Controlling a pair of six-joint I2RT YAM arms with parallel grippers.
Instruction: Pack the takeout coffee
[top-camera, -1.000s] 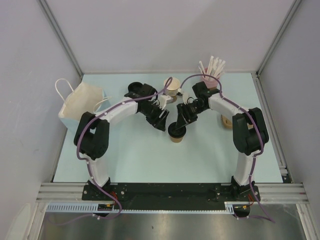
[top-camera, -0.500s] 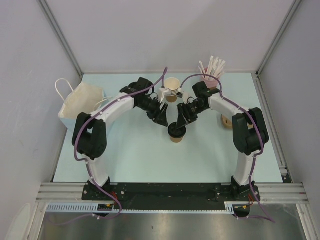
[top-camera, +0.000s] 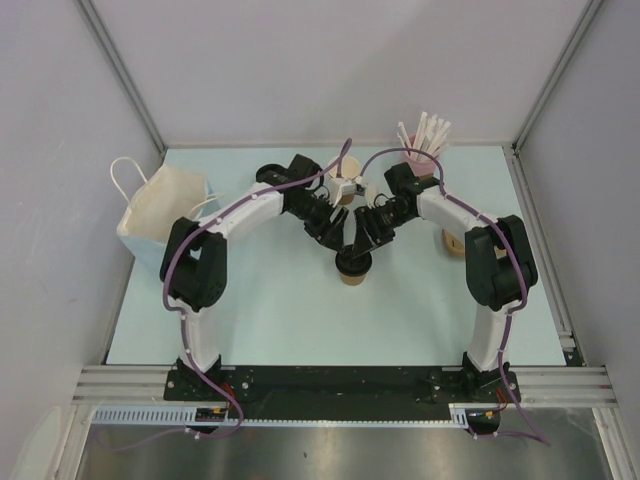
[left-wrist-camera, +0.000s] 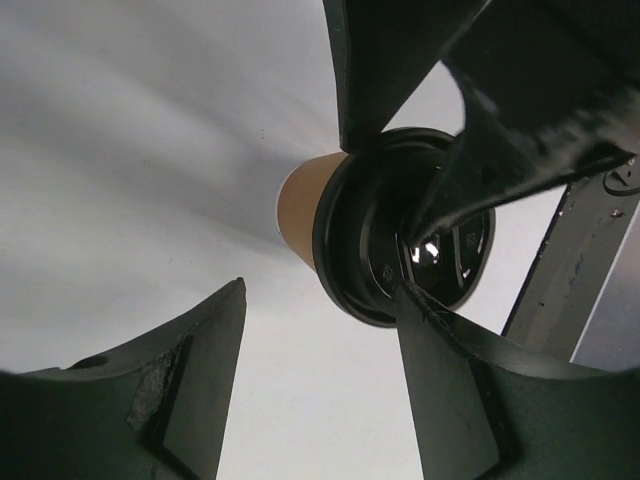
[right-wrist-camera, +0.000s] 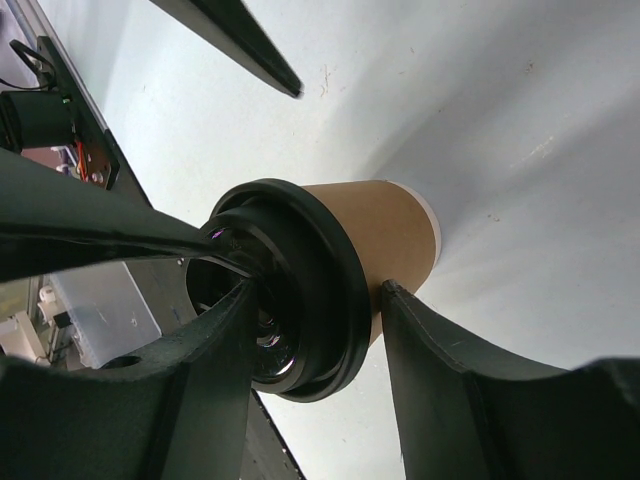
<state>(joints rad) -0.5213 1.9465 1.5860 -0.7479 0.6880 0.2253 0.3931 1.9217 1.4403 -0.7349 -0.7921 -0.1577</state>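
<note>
On the pale worktop (top-camera: 260, 310), right gripper (right-wrist-camera: 318, 290) jaws stand part open at the round black plastic lid (right-wrist-camera: 312, 248) of a small brown paper cup (right-wrist-camera: 385, 230); left gripper (left-wrist-camera: 320, 295) jaws stand spread alongside.

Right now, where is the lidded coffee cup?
Top view: the coffee cup stands mid-table, under the left gripper and right gripper, in front of the cup stack.

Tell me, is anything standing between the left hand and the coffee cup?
Only the right hand: its fingers lie across the coffee cup's black lid, facing the open left hand. Nothing else shows between them.
</note>
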